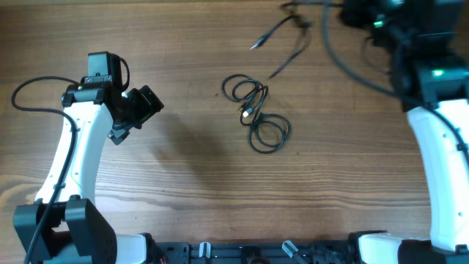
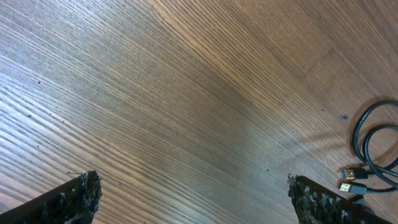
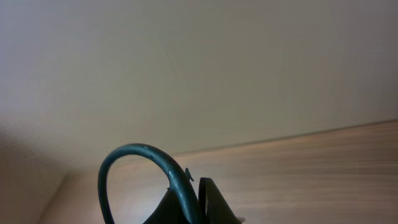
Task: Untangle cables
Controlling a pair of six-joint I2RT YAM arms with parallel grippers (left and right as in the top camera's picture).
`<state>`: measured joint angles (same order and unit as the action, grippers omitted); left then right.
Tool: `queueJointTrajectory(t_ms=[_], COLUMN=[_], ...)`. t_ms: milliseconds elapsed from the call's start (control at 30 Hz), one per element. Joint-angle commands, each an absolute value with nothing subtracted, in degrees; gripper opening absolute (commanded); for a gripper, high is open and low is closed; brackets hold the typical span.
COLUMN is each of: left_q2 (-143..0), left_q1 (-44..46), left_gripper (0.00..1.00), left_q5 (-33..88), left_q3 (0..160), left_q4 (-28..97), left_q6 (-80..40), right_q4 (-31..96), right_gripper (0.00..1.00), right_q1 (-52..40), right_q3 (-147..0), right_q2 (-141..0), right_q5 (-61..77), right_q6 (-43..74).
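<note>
HELD APART: The left gripper (image 1: pixel 138 108) hung above the wooden table (image 1: pixel 183 169), jaws spread wide and empty, the looped cables (image 1: pixel 256 114) lying well off to its right, plug ends (image 2: pixel 351 177) beyond its right fingertip (image 2: pixel 317 199). The right gripper (image 1: pixel 359 11) was clenched.

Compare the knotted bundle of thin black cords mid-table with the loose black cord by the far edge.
The knotted bundle of thin black cords curls into two loops; the loose black cord runs in nearly straight strands. The bundle lies mid-table; the loose cord hangs farther back, leading toward the right arm. The bundle's plugs meet at its knot; the loose cord's tip points out alone. Both are thin and black.
</note>
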<state>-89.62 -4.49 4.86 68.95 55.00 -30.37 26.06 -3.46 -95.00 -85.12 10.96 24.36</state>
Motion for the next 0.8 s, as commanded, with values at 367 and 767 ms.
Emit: queueJointTrajectory(t_ms=[367, 767], left_q2=[-89.36, -89.36], left_q1=[-4.23, -4.23], left_gripper=[1.0, 1.0], left_q5=[5.52, 5.52], left_q3=[68.45, 68.45], left_q4=[55.02, 55.02], left_q6=[-30.92, -30.92], right_q4=[16.43, -5.32], right_gripper=[0.04, 0.51], right_q1=[29.61, 33.23], right_q3=[-95.9, -95.9], right_q2=[-102.04, -119.92], right_q5=[-7.16, -13.93], right_q6=[23.88, 19.03])
